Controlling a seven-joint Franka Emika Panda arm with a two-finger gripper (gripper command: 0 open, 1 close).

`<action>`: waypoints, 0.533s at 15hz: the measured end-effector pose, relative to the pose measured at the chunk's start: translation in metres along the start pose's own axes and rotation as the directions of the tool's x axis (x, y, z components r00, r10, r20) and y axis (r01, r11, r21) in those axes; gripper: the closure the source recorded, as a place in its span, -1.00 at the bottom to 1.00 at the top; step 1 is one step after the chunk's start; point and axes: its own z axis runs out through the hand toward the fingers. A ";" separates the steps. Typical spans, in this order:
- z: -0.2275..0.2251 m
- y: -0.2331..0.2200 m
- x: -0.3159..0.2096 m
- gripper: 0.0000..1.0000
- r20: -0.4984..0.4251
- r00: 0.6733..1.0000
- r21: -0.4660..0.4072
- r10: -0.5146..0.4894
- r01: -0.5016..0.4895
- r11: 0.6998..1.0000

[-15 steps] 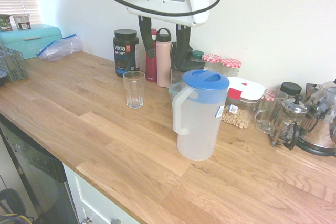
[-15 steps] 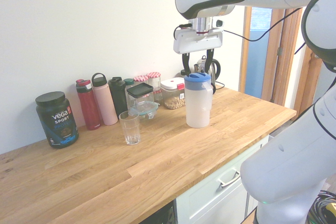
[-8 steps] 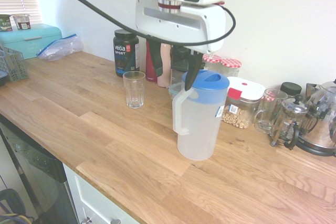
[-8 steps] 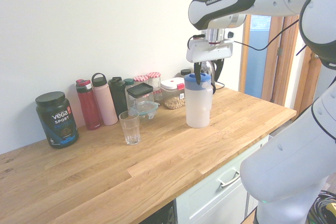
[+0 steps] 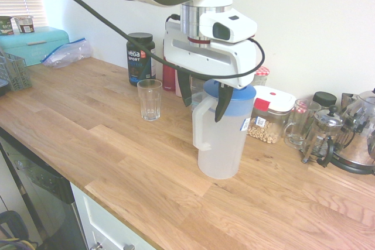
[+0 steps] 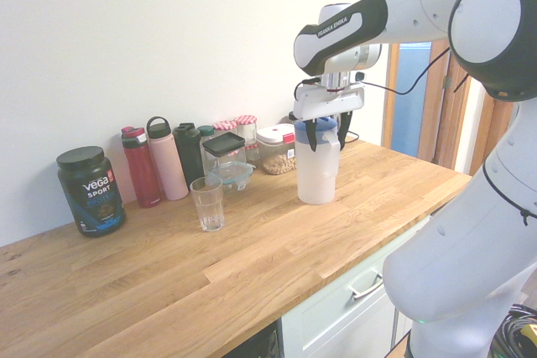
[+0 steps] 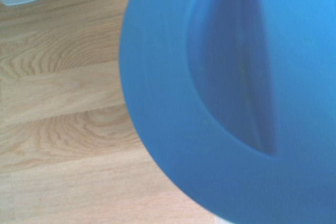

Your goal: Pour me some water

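1. Lowered since the earlier frames, the gripper (image 5: pixel 203 100) now points straight down with its fingers (image 5: pixel 220 103) spread wide, one on either side of the pitcher's handle; whether they touch it cannot be told, and they have hold of nothing.
2. Pitcher (image 5: pixel 220 144): translucent white, handle facing the front edge of the table, standing upright on the wooden table (image 5: pixel 117 162), nearest the front edge of all the items. In the wrist view the lid fills most of the frame, blurred.
3. Drinking glass (image 5: pixel 149 99): clear, upright, empty as far as can be seen, well apart from the pitcher and further along the table.
4. Back row against the wall: black Vega tub (image 5: pixel 140 57), red bottle (image 6: pixel 141 167), pink bottle (image 6: pixel 167 159), dark bottle (image 6: pixel 189 153), jars with chequered lids (image 6: pixel 235 127), white-lidded food container (image 5: pixel 269 115).
5. Far right of the table: glass mug (image 5: pixel 300 122), French press (image 5: pixel 319 136), kettle (image 5: pixel 357 139).
6. Far left end: teal bread box (image 5: pixel 35 42), plastic bag (image 5: pixel 67 52).
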 end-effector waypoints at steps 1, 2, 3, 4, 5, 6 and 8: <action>0.002 0.000 0.000 1.00 -0.003 1.000 -0.001 0.002 -0.002 1.000; 0.003 0.000 0.000 1.00 -0.009 1.000 -0.001 0.004 -0.004 1.000; 0.005 0.000 0.000 1.00 -0.011 1.000 0.000 0.003 -0.003 1.000; 0.006 0.000 0.000 1.00 -0.012 1.000 0.001 0.003 -0.003 1.000; 0.007 0.000 0.001 1.00 -0.015 1.000 0.002 0.004 -0.004 1.000; 0.008 -0.001 0.002 1.00 -0.016 1.000 0.003 0.004 -0.004 1.000; 0.010 -0.001 0.004 1.00 -0.018 1.000 0.004 0.004 -0.003 1.000</action>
